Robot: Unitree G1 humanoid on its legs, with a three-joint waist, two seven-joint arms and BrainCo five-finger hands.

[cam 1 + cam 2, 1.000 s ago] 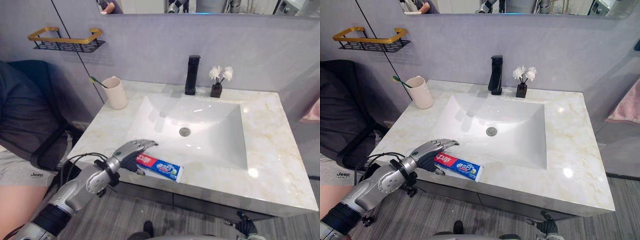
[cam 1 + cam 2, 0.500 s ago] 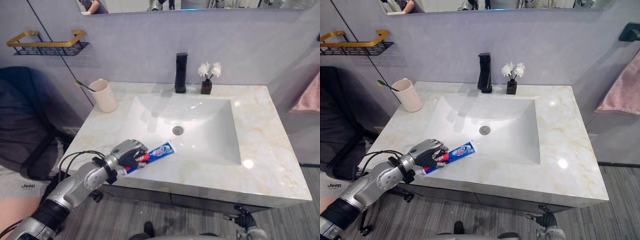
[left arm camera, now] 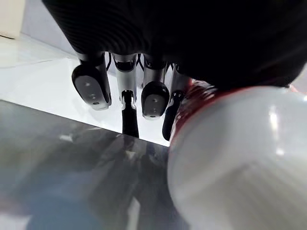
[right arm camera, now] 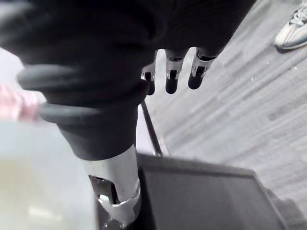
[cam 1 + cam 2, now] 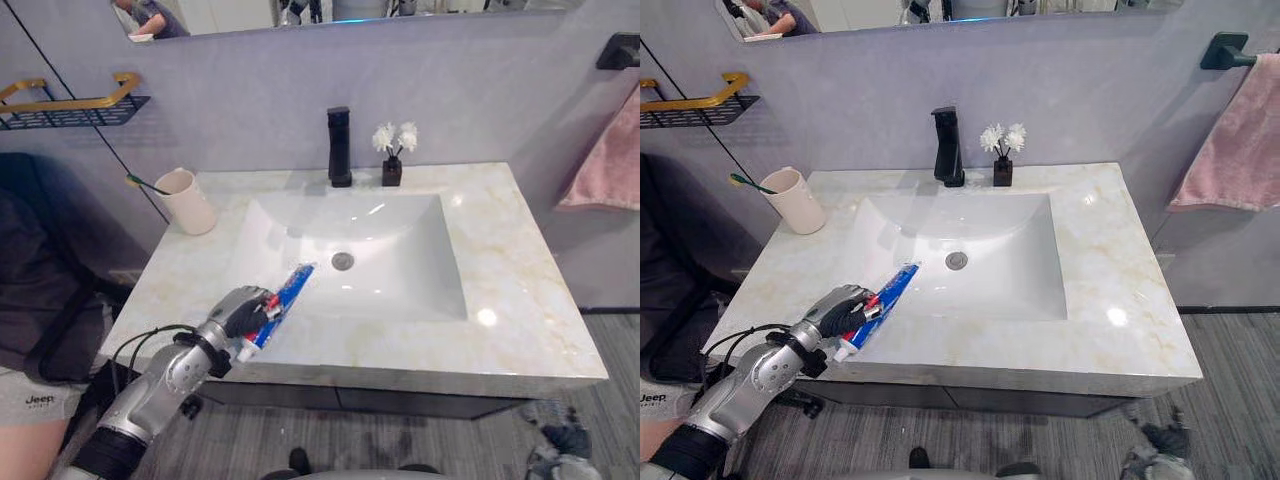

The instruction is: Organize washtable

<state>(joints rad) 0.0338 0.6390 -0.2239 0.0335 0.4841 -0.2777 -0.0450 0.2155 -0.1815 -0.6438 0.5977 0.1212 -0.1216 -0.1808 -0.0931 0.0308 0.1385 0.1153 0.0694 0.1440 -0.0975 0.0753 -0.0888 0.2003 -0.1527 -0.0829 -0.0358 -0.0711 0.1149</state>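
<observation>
Step in hand: looked like carrying the toothpaste tube [image 5: 291, 289] to a tidy spot, probably the cup [image 5: 187, 201] at upper left of the counter [image 5: 520, 300]; a guess from the layout.
Left hand: left hand [image 5: 238, 313] at lower left of the left eye view, fingers [image 3: 91, 86] curled round the tube's cap end, firm wrap.
Right hand: right hand [image 4: 175, 72] hung low over the floor, fingers loosely straight, nothing in them.
Tube location: in the left hand, lifted over the counter's front edge, left of the sink [image 5: 420, 270]; tail end slanted up-right toward the basin.
Doing it well: likely needs the wrap kept tight, since the grip sat near one end and the long free end could swing. Raise it clear of the counter first, then travel toward upper left.
Approach: come at the cup from above; the toothbrush [image 5: 148, 183] leaned out of it to the left, so enter on the right side of the rim.
Risk: a light cup could tip if bumped sideways.
Tube look: blue body, red band near the hand, white cap [image 3: 240, 163] big in the left wrist view; flat, soft-sided, probably squashes under pressure.
Other items: faucet [image 5: 340, 148] and small flower vase [image 5: 393, 160] at top centre, well apart from the hand.
</observation>
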